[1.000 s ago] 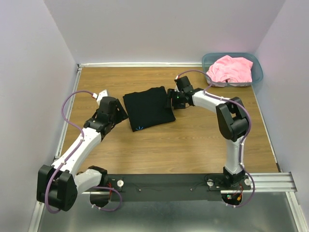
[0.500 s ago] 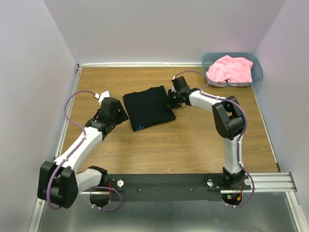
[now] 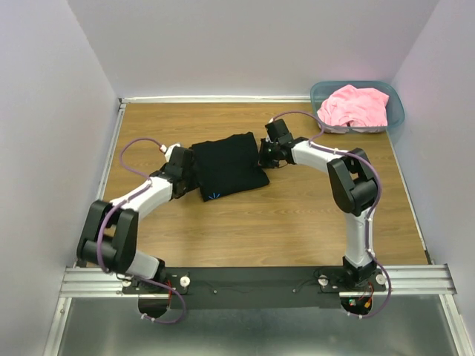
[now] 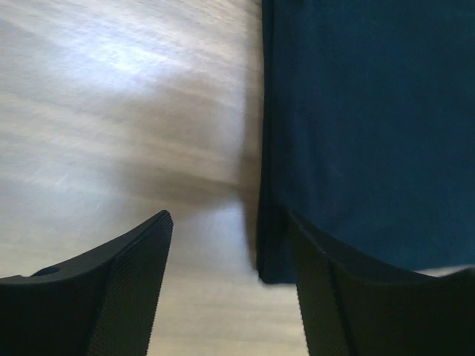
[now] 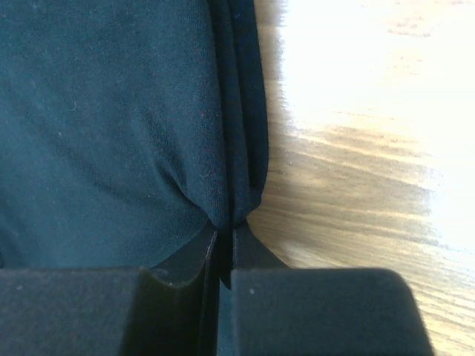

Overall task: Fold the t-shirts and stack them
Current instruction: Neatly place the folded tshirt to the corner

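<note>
A folded black t-shirt [image 3: 226,165] lies on the wooden table near its middle. My right gripper [image 3: 262,154] is at the shirt's right edge, and its jaws are shut on a pinched fold of the black t-shirt [image 5: 148,119] there. My left gripper [image 3: 190,169] stands open at the shirt's left edge: one finger [image 4: 126,274] is over bare wood, the other finger [image 4: 356,297] lies against the corner of the black t-shirt [image 4: 371,119]. A crumpled pink t-shirt [image 3: 356,106] fills the bin at the back right.
A teal plastic bin [image 3: 395,104] holding the pink shirt stands in the back right corner by the wall. The wooden table [image 3: 297,222] is bordered by white walls on the left, back and right. A black rail [image 3: 252,280] runs along the near edge.
My right gripper has closed on the shirt's right edge. My left arm has swung in from the left and now reaches the shirt's left edge.
</note>
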You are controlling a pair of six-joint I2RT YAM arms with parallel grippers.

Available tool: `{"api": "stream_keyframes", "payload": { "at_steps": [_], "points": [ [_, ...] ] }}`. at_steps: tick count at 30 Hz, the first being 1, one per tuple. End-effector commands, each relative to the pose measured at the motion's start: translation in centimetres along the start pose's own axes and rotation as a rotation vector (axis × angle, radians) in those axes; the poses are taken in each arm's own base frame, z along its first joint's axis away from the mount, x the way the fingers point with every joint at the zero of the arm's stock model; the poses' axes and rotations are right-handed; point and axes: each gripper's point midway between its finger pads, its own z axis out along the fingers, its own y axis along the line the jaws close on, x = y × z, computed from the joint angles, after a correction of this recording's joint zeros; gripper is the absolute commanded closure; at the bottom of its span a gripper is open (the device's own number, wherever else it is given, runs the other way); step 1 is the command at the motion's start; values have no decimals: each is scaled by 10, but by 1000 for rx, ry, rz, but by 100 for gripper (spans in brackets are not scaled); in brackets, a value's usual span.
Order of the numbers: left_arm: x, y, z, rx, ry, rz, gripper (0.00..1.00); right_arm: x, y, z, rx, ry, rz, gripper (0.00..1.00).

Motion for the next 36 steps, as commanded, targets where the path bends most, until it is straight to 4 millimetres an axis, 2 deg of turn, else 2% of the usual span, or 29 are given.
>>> {"api": "stream_keyframes", "payload": {
  "at_steps": [1, 4, 10, 21, 22, 23, 24, 26, 27, 28, 29, 31, 32, 33, 34, 35, 36],
  "points": [
    [-17, -21, 22, 21, -11, -33, 31, 20, -10, -3, 43, 41, 26, 98],
    [-15, -23, 35, 3, 21, -29, 32, 20, -8, -4, 35, 39, 27, 98],
    [-16, -31, 43, 18, 39, -32, 34, 22, -7, -5, 23, 44, 33, 98],
    [17, -19, 59, -49, 150, -11, 44, 12, 10, -5, -18, 20, 41, 98],
    [22, -19, 62, -63, 164, 1, 51, 10, 13, -5, -25, 16, 40, 98],
    [23, -18, 64, -71, 171, 7, 70, 10, 14, -5, -28, 18, 42, 98],
    [24, -19, 66, -75, 177, 10, 70, 9, 15, -5, -31, 17, 41, 98],
    [25, -15, 71, -105, 190, 21, 93, 8, 18, -5, -41, 16, 39, 98],
    [22, -15, 71, -115, 183, 22, 93, 7, 19, -6, -47, 16, 35, 98],
    [15, -17, 73, -125, 174, 30, 100, 4, 22, -8, -54, 9, 32, 98],
    [11, -11, 73, -160, 166, 42, 100, 3, 25, -11, -63, 7, 29, 98],
    [-7, -10, 76, -180, 138, 54, 100, 1, 30, -17, -83, 4, 10, 83],
    [-18, -5, 76, -204, 112, 57, 100, -5, 35, -27, -97, -14, 3, 73],
    [-24, -1, 76, -226, 108, 65, 100, -4, 33, -32, -89, -19, -5, 50],
    [-45, 2, 77, -240, 73, 57, 100, -6, 34, -39, -85, -31, -27, 41],
    [-55, 12, 76, -293, 50, 81, 100, -10, 35, -55, -81, -49, -37, 33],
    [-64, 20, 78, -325, 38, 92, 100, -8, 29, -62, -54, -54, -45, 20]
  ]
}}
